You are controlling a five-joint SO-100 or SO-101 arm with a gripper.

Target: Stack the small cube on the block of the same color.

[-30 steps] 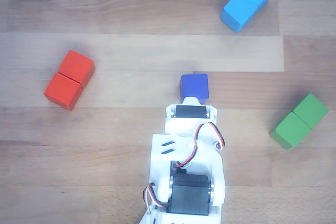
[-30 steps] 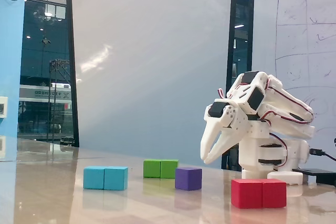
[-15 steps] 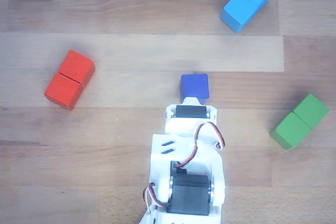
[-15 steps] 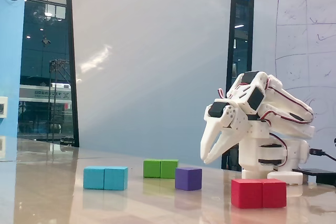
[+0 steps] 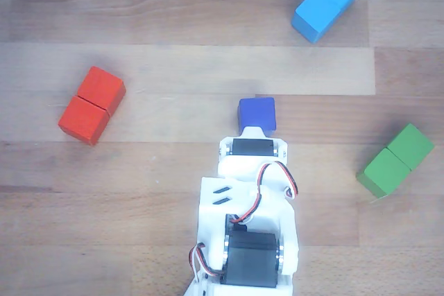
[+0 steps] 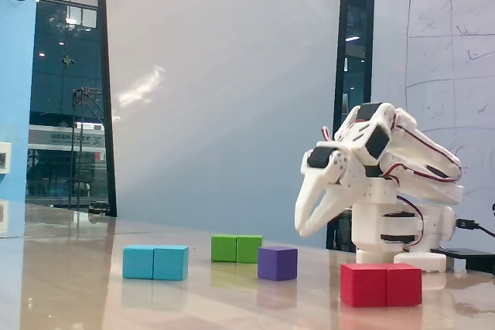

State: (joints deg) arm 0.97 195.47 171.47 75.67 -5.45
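The small cube [image 5: 257,112] is dark blue and sits near the middle of the wooden table; in the fixed view the small cube [image 6: 278,263] looks purplish. The light blue block [image 5: 326,3], two cubes long, lies at the far right in the other view, and the same block [image 6: 155,262] is at the left in the fixed view. My white gripper [image 6: 303,228] hangs above the table, pointing down, a little above the cube and nearer my base. Its fingers lie close together with nothing between them. From above, the wrist [image 5: 251,150] hides the fingertips and overlaps the cube's near edge.
A red two-cube block [image 5: 91,105] lies at the left and a green one [image 5: 396,160] at the right of the other view. In the fixed view the red block [image 6: 381,284] is nearest the camera, in front of the arm's base [image 6: 398,229].
In the fixed view the gripper has lifted slightly. The blocks have not moved.
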